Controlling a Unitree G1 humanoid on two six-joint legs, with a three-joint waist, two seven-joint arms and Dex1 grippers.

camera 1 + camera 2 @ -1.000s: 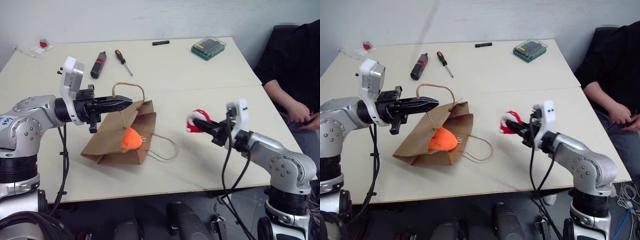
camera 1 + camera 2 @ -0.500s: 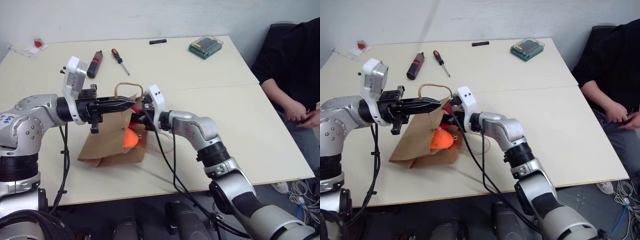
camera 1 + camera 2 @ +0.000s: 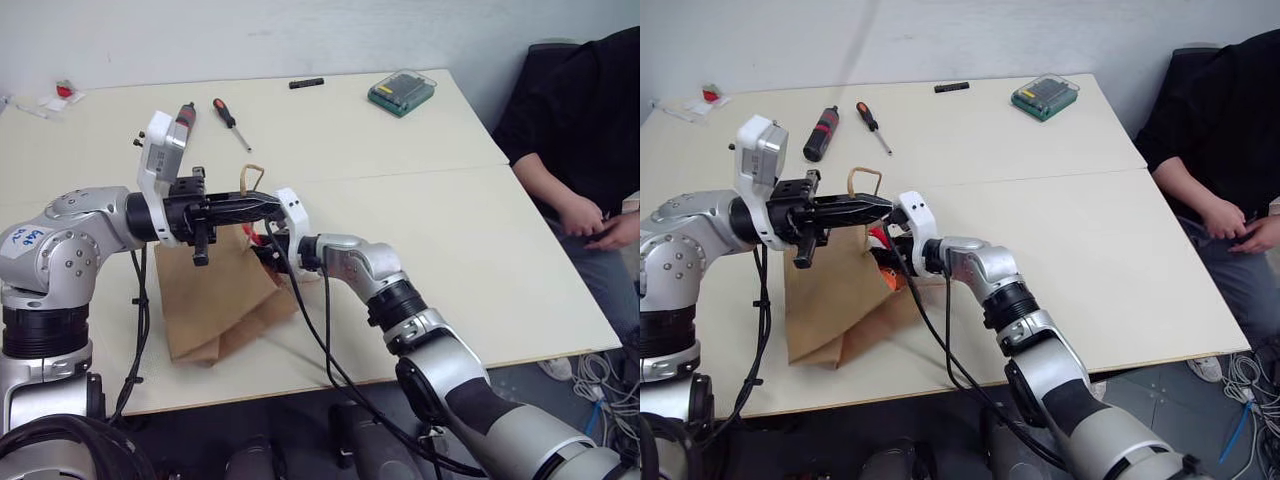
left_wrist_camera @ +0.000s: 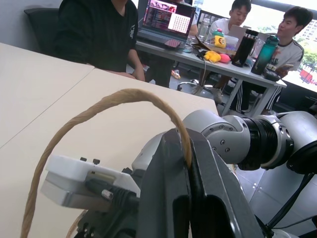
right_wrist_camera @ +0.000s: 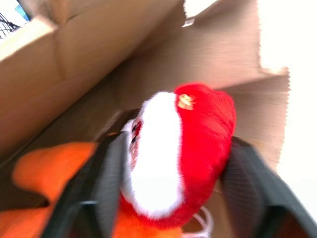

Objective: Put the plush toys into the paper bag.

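The brown paper bag (image 3: 215,300) lies on the table with its mouth raised. My left gripper (image 3: 268,208) is shut on the bag's twisted handle (image 4: 124,96) and holds it level above the bag. My right gripper (image 5: 176,148) reaches into the bag's mouth. Its fingers (image 5: 99,188) stand open on either side of the red-and-white plush toy (image 5: 188,148). The orange plush toy (image 5: 39,171) lies just under it inside the bag, and a bit of its orange (image 3: 895,280) shows at the mouth.
At the table's far side lie a screwdriver (image 3: 230,112), a black-and-red tool (image 3: 184,117), a black marker (image 3: 306,83) and a green case (image 3: 402,92). A person in black (image 3: 575,110) sits at the right edge. More people sit at a desk behind (image 4: 237,20).
My right arm swung left from the table's right side, carrying the red-and-white toy into the bag's mouth, and its fingers have now spread apart. The left gripper kept its hold on the handle.
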